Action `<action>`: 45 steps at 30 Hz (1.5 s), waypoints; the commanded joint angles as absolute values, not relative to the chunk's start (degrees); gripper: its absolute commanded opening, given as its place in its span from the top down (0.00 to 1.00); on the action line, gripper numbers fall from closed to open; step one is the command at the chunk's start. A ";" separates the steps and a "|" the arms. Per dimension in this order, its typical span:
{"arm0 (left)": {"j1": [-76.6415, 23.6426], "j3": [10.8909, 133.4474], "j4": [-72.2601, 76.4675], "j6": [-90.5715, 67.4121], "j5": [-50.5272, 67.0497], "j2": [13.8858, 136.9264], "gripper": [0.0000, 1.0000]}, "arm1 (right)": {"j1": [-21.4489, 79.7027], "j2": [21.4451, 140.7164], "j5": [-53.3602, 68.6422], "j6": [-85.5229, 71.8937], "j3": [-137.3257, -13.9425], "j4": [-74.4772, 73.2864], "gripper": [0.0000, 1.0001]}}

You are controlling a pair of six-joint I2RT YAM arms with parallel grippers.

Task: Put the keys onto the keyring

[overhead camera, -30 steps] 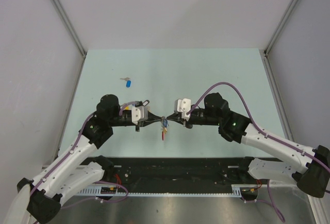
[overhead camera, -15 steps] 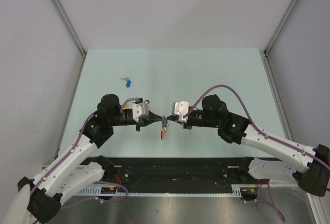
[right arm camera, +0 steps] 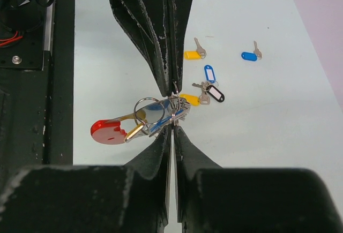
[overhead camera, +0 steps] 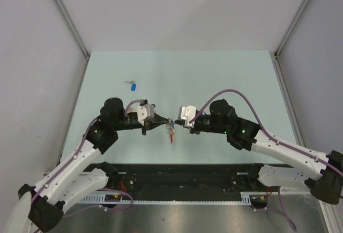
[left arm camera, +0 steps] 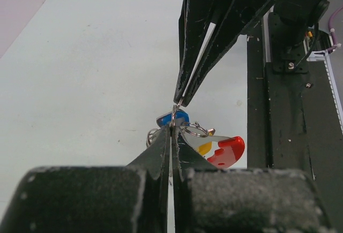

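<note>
Silver wire on the keyring (left arm camera: pixel 228 150) is pinched from both sides, tip to tip, over the pale green table (overhead camera: pixel 214 77). The left gripper (left arm camera: pixel 171 127) is fully closed, its jaws pressed flat on that thin wire. The right gripper (right arm camera: pixel 172 129) is all but closed, with only a sliver seen between its jaws, and the same bunch is nipped at its tips. Which strand is caught there cannot be told. The keyring is held between the two grippers, towards the near middle of the table. Its red plastic part (right arm camera: pixel 110 131) is hung out to one side, and blue and yellow tags are bunched against it. Loose keys are scattered on the table beyond: a yellow key (right arm camera: pixel 192 55), a blue key (right arm camera: pixel 249 56), and a cluster (right arm camera: pixel 203 87) with blue, black and yellow tags.
</note>
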State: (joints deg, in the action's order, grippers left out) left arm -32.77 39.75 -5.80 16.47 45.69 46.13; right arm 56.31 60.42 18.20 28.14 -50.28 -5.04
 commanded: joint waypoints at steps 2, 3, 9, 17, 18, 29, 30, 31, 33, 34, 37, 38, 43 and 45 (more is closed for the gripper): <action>-33.05 40.34 -1.85 15.56 45.26 45.70 1.00 | 56.60 59.41 17.23 28.21 -51.33 -5.01 0.87; -33.05 40.25 -1.85 15.64 45.26 45.70 1.00 | 56.60 59.24 17.23 28.04 -51.33 -4.84 0.84; -33.05 39.99 -1.49 15.91 45.62 45.26 1.00 | 56.17 58.54 17.31 26.99 -50.98 -2.73 0.68; -33.05 39.73 -0.70 15.56 45.35 44.74 1.00 | 54.75 58.18 20.48 25.31 -50.71 -0.62 0.68; -33.05 39.55 -0.62 15.47 45.26 44.74 1.00 | 54.67 58.27 21.00 24.96 -50.71 -0.62 0.68; -33.05 38.94 1.84 14.06 44.21 44.47 1.00 | 54.58 60.99 22.06 23.82 -50.71 2.29 0.73; -33.05 38.76 1.93 13.89 44.12 44.30 1.00 | 54.58 61.00 22.06 23.73 -50.71 2.20 0.73; -33.05 38.76 2.11 13.80 43.95 44.12 1.00 | 54.58 61.17 21.97 23.56 -50.63 2.11 0.74; -33.05 38.67 2.46 13.62 43.77 44.03 1.00 | 54.49 61.43 21.62 23.29 -50.71 1.67 0.74; -33.05 38.58 2.55 13.54 43.68 44.03 1.00 | 54.49 61.70 21.53 23.20 -50.71 1.58 0.76; -33.05 38.41 2.90 13.36 43.51 43.86 1.00 | 54.58 61.79 21.18 23.03 -50.63 1.23 0.80; -33.05 38.41 3.07 13.19 43.59 43.86 1.00 | 54.49 61.70 21.01 22.94 -50.71 1.14 0.82; -33.13 37.97 4.22 12.48 43.50 43.77 1.00 | 54.40 61.70 20.57 23.20 -50.71 1.14 1.00; -33.13 37.88 4.48 12.04 43.33 43.86 1.00 | 54.40 61.52 19.95 23.73 -50.71 0.97 1.00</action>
